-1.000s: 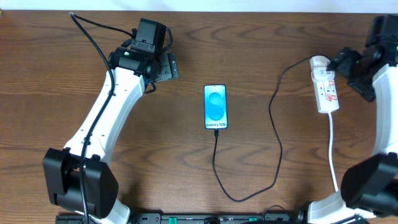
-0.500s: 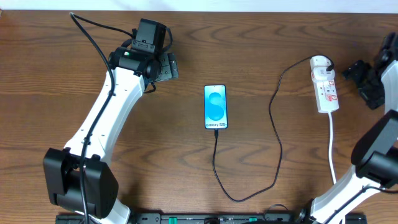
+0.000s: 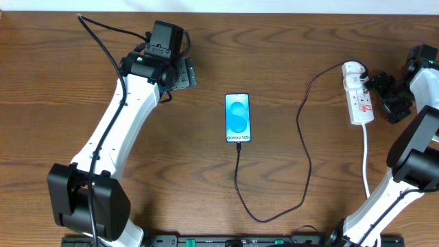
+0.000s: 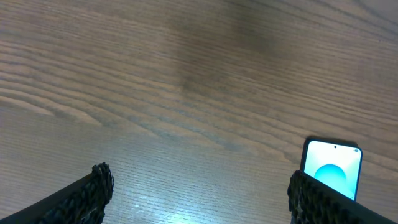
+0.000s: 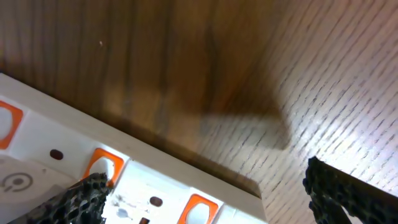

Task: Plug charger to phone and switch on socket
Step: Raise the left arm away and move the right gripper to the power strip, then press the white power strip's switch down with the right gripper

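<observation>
The phone (image 3: pixel 238 118) lies flat mid-table, its blue screen lit. The thin black charger cable (image 3: pixel 304 147) runs from the phone's near end, loops toward me and climbs to the round end of the white socket strip (image 3: pixel 359 101) at the right. My right gripper (image 3: pixel 381 93) is open beside the strip's right edge. In the right wrist view one finger tip rests at an orange-framed switch (image 5: pixel 102 167) and the other hangs over bare wood. My left gripper (image 3: pixel 184 74) is open and empty at the far left; the phone's top corner shows in the left wrist view (image 4: pixel 331 173).
The strip's thicker white cord (image 3: pixel 365 165) runs toward the table's near edge. The table is brown wood (image 3: pixel 274 48). Both arm bases stand at the near edge.
My right gripper swung away to the right from the socket strip, then came back left against its right edge. The left arm, phone and cable have not moved.
</observation>
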